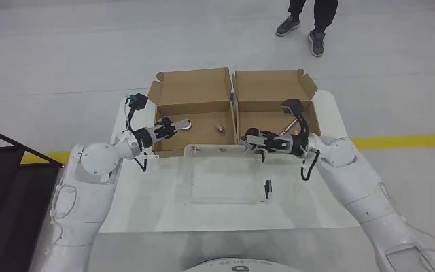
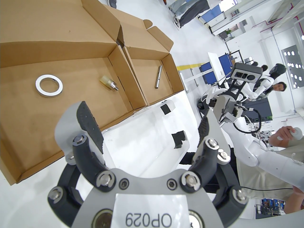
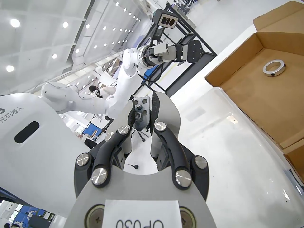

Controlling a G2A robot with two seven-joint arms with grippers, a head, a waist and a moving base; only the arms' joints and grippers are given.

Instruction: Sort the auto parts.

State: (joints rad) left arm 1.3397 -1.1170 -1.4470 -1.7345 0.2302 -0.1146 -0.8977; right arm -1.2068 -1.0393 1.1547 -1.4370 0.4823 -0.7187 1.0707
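1. The right arm's jaws are pressed together on a flat grey metal plate with round holes (image 3: 140, 111), holding it above where the clear plastic tray (image 1: 224, 198) meets the near wall of the right brown cardboard box (image 1: 272, 88).
2. The left arm's jaws are spread wide with nothing between them, poised over the near left corner of the left brown cardboard box (image 1: 194, 88).
3. A shiny silver metal ring (image 2: 49, 86) lies flat on that box's floor, just beside the left arm's jaws.
4. A small cream-and-metal cylindrical fitting (image 2: 108, 83) rests in the same box, near the wall it shares with its neighbour.
5. A slim silver metal rod (image 2: 158, 77) lies alone in the right box.
6. A small black part (image 1: 268, 188) sits inside the tray, toward its near right corner.
7. Both boxes stand side by side, flaps up, at the far end of the white table (image 1: 326, 197), with the tray in front of them.
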